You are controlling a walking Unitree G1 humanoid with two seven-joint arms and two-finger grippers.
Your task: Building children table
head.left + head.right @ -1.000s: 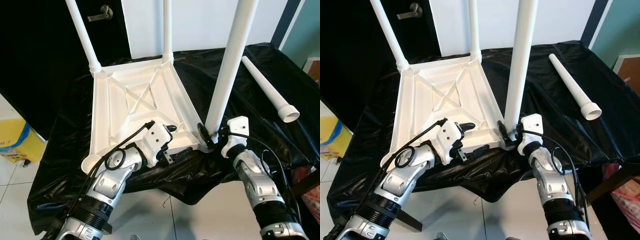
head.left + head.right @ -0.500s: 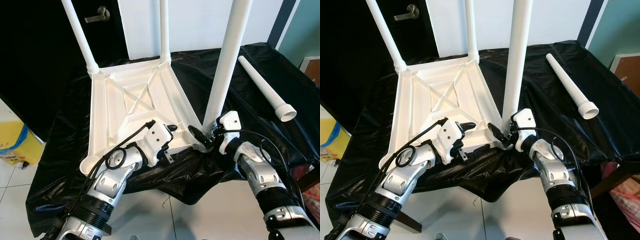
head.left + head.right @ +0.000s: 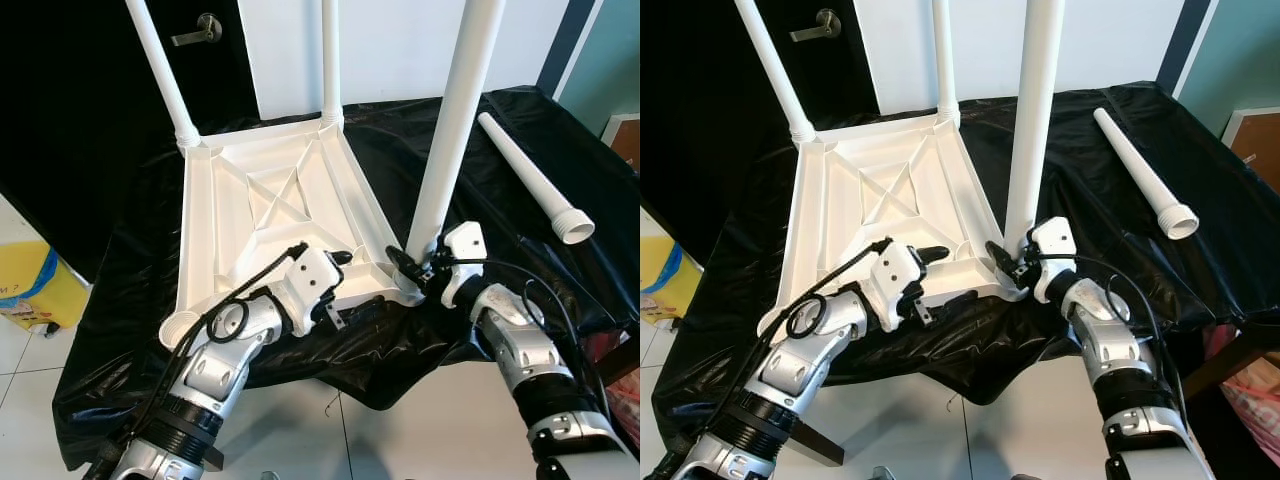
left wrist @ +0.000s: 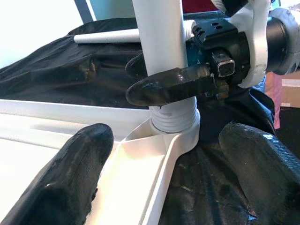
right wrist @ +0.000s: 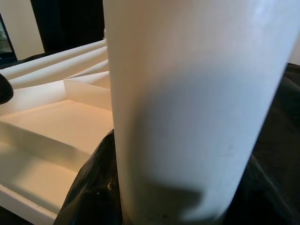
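Tabletop [image 3: 270, 215] lies upside down on the black sheet [image 3: 500, 200]; right gripper [image 3: 415, 268] pinches the near leg [image 3: 450, 150] at its socket. Left wrist view: left gripper [image 4: 164, 178] spread around the rim. Keep the leg vertical while twisting, I'd say.

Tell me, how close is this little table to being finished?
Three legs stand in the upturned tabletop. The right claw grips the third leg at its corner socket; the left claw steadies the near edge. The fourth leg lies loose on the black sheet.
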